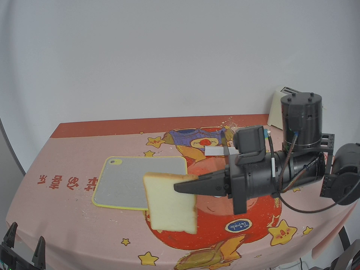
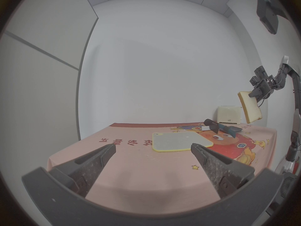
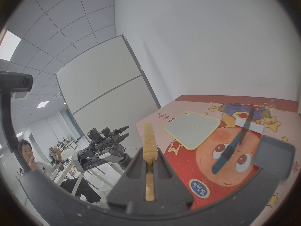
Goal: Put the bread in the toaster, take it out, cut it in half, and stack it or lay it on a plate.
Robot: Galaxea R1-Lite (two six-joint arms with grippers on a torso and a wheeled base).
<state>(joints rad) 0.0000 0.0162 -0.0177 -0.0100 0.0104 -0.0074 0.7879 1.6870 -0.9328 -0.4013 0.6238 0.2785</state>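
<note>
The right gripper (image 1: 179, 187) is positioned above the bench (image 1: 75, 214), over its printed front area, with the forearm roughly level. Its jaws are closed narrowly on the upper part of the bread (image 1: 168, 207). The slice hangs upright below them, clear of the bench surface, in front of the near right corner of the cutting board (image 1: 138, 182). The left gripper (image 2: 153, 146) sits low, off the front left corner of the bench. Its jaws stand wide apart and empty. The toaster (image 1: 279, 111) stands at the far right corner. The knife (image 3: 230, 148) lies between toaster and board, its blade apparently resting across a white strip (image 3: 249, 125).
</note>
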